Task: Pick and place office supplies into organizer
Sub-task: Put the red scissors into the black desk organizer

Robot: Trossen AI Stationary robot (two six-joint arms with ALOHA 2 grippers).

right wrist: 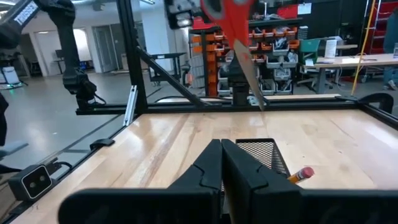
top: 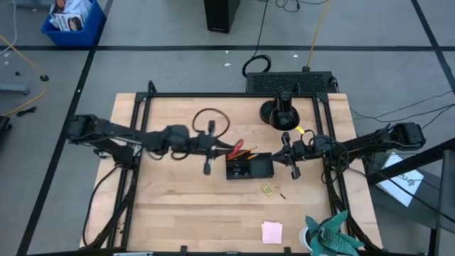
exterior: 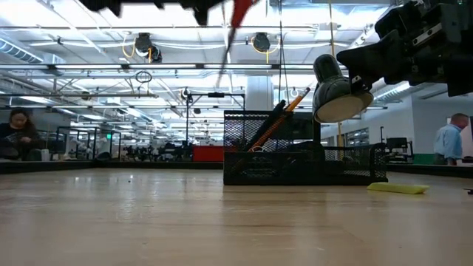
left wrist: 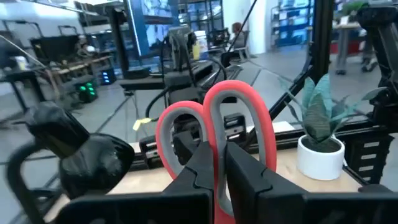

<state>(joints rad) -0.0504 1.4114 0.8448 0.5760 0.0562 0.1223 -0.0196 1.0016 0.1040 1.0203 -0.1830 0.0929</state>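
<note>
Over the table's middle, the left gripper [top: 213,146] is clenched on the scissors [left wrist: 217,134], holding them up in the air just left of the organizer [top: 249,168]. Left wrist view shows it best: both dark fingers [left wrist: 199,171] pinch the red handle loops, grey inside. High view only gives a red sliver at the organizer's left end. Low view shows the scissors' red tip and thin blade hanging from the top edge, above the mesh organizer, not touching it. Right wrist view catches the blade slanting down from above, clear of the wood.

Right gripper [top: 293,162] sits just right of the organizer, fingers pressed together, nothing between them; its own view confirms that, with the mesh corner right ahead.

Organizer stands mid-table. Low view shows an orange pencil [exterior: 284,111] and a dark pen leaning upright inside; right wrist view adds a pencil's eraser end [right wrist: 300,175] at the mesh.

High view shows the pink sticky pad [top: 271,232] near the front edge, a small yellow-green piece [top: 267,190] in front of the organizer, a potted plant [top: 333,235] at the front right corner, and the round black stand base [top: 280,114] behind.
</note>
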